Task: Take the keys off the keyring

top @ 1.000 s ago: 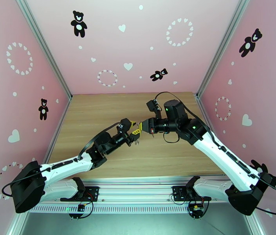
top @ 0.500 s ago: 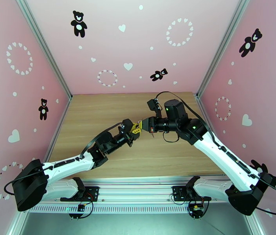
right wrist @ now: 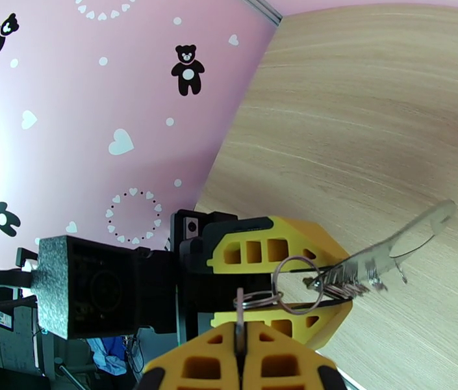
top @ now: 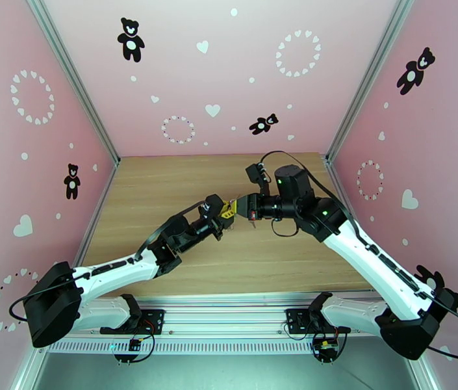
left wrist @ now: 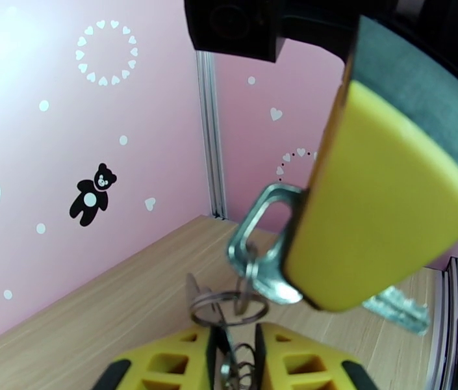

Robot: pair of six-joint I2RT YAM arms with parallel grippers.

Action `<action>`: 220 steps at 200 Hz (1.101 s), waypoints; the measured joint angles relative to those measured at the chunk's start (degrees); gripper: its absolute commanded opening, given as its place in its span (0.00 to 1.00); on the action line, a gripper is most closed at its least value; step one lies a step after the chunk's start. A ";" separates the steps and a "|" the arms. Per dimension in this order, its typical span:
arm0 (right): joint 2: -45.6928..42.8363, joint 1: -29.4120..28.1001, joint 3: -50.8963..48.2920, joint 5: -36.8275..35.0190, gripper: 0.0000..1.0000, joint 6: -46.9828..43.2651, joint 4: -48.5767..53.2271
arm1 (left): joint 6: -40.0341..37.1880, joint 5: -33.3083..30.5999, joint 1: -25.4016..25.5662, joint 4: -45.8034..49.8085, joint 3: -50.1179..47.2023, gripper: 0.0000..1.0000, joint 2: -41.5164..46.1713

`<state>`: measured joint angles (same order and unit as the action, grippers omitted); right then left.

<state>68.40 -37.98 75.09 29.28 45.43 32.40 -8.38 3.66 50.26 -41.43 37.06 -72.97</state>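
Two grips on keyring point(left wrist: 266, 204) | right pincer point(right wrist: 238, 329) clamped | left pincer point(left wrist: 232, 349) narrow round it | key point(left wrist: 401, 309) juts aside

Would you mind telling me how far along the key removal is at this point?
Done: the keyring is up off the table, held between both arms. In hand: the left gripper and the right gripper each pinch its rings. To do: the keys still hang on it; none is free.
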 measured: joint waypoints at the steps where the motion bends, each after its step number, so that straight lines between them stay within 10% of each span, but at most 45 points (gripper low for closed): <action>1: 0.00 0.00 0.00 0.00 0.00 0.00 0.00 | 0.00 0.00 0.00 0.02 0.00 0.17 -0.02; 77: -0.22 -0.04 0.70 -1.25 0.00 -2.47 1.77 | -1.07 1.57 0.00 3.61 0.20 0.00 1.90; 220: 1.64 0.13 8.00 3.23 0.08 -14.60 12.50 | -1.97 7.69 0.00 9.35 -0.59 0.00 10.67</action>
<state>70.04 -37.85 83.09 32.51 30.83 44.91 -10.35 11.35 50.26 -32.08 36.47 -62.30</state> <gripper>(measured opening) 0.075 0.072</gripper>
